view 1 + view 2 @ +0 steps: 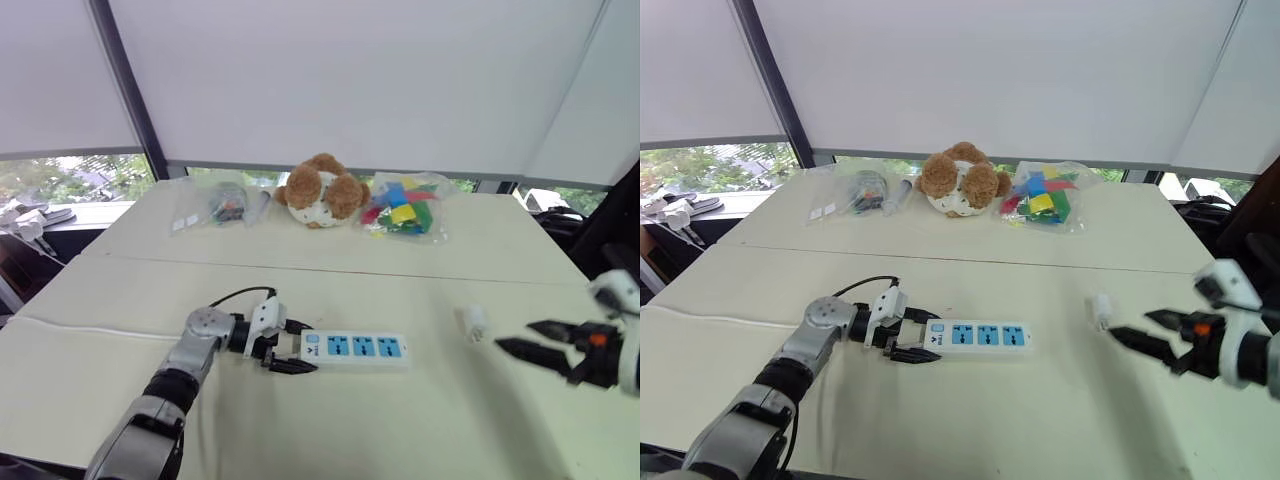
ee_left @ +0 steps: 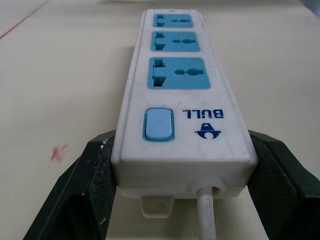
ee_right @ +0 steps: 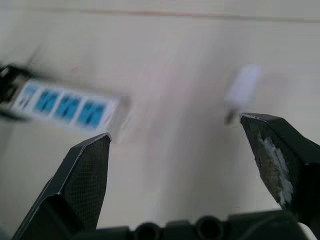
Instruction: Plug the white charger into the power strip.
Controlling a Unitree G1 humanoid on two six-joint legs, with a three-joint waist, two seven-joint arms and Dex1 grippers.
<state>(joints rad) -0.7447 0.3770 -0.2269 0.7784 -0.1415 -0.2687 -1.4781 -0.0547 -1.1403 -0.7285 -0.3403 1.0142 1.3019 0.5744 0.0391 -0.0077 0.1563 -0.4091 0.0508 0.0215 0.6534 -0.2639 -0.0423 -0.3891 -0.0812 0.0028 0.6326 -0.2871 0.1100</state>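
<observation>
The power strip (image 2: pixel 182 100), printed "BULL" beside its blue switch, is lying flat on the tabletop (image 1: pixel 400 420) with the left pincer (image 1: pixel 297 347) clamping its cord end, one finger on each long side. The right pincer (image 1: pixel 515 335) is hovering with fingers spread apart, pointing at the white charger (image 1: pixel 474 323), which is resting on the tabletop apart from the strip.

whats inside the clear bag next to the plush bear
Colourful toy blocks show through the clear bag: blue, yellow, green and red pieces, piled together. Whatever lies beneath the top pieces is covered, so their number cannot be told.
</observation>
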